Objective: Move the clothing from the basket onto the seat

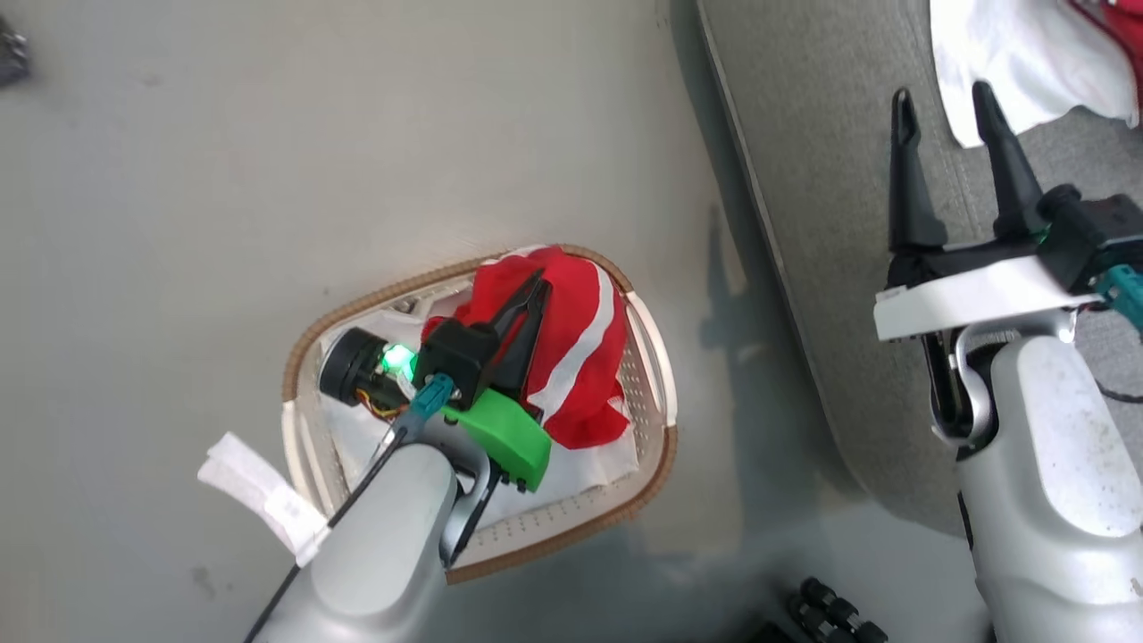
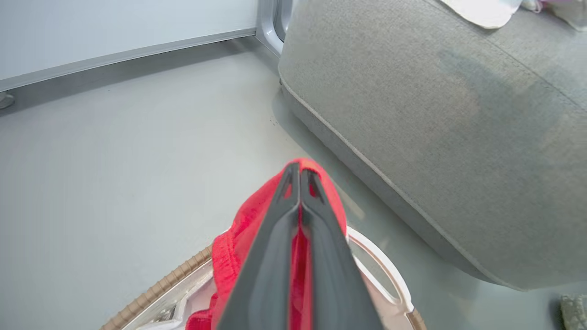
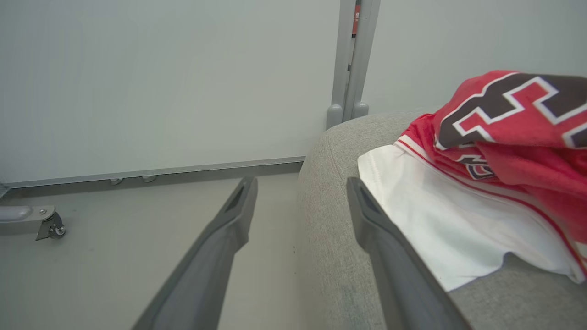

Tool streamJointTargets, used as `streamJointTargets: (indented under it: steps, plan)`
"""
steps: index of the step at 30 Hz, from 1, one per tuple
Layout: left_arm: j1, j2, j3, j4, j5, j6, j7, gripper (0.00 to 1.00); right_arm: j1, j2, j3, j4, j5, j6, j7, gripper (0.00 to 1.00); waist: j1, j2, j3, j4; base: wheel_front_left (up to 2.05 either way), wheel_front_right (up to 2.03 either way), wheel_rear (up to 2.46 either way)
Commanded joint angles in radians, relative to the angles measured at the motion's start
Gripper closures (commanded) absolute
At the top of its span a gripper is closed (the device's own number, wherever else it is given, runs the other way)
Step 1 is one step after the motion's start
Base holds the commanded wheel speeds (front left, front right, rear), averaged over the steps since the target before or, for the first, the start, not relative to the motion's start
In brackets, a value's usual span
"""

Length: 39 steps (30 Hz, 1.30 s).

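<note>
The shorts (image 1: 580,357) were pinched by the left gripper (image 1: 538,288) at the basket (image 1: 656,464); the right gripper (image 1: 942,94) was held spread over the seat's (image 1: 821,179) edge.

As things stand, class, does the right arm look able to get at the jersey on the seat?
Probably yes. The right pincer is open over the seat and aimed just left of the jersey, which lies off to the right on the cushion, and nothing stands between them.
</note>
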Motion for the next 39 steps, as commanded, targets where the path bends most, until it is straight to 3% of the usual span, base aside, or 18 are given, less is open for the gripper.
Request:
streamJointTargets:
  steps: [1, 18, 33, 39]
  plan:
    - [0.039, 0.002, 0.011, -0.032, -0.008, 0.0, -0.001, 1.0, 0.033, -0.009, 0.002, 0.01, -0.007, -0.001, -0.002, 0.0, 0.0, 0.0073, -0.124, 0.082, 0.0, 0.0, 0.0]
    - [0.222, 0.002, 0.158, -0.368, -0.07, 0.008, -0.001, 1.0, 0.234, -0.011, 0.011, 0.081, -0.001, -0.001, -0.002, 0.0, 0.0, 0.0073, -0.44, 0.205, 0.0, 0.0, 0.0]
    - [0.228, 0.002, 0.212, -0.424, -0.081, -0.003, -0.001, 1.0, 0.364, 0.001, 0.07, 0.138, -0.005, -0.001, -0.002, 0.0, 0.0, 0.0073, -0.599, 0.236, 0.0, 0.0, 0.0]
    - [0.228, 0.002, 0.201, -0.442, -0.104, -0.002, -0.001, 1.0, 0.362, -0.008, 0.194, 0.123, 0.004, -0.001, -0.002, 0.0, 0.0, 0.0073, -0.615, 0.257, 0.0, 0.0, 0.0]
